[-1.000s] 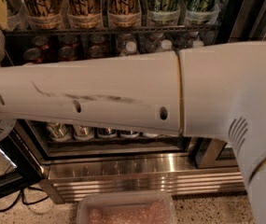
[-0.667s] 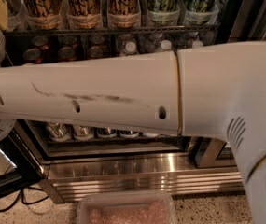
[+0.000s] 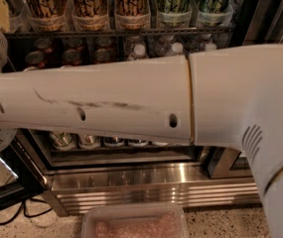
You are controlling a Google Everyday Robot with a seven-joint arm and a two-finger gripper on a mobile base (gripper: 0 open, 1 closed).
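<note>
The gripper is out of view past the left edge, so whether it is wide or narrow cannot be told. Its white arm (image 3: 131,105) spans the frame from right to left, in front of a drinks fridge. Behind it, small cans (image 3: 71,56) sit on a wire shelf (image 3: 131,32), with tall cans (image 3: 89,4) above. Near, a clear tub (image 3: 133,224) rests on the speckled floor (image 3: 220,222).

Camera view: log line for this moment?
arm: white, spans frame, exits left | gripper: out of view | behind: cooler shelves, cans, bottles | floor: plastic tub
</note>
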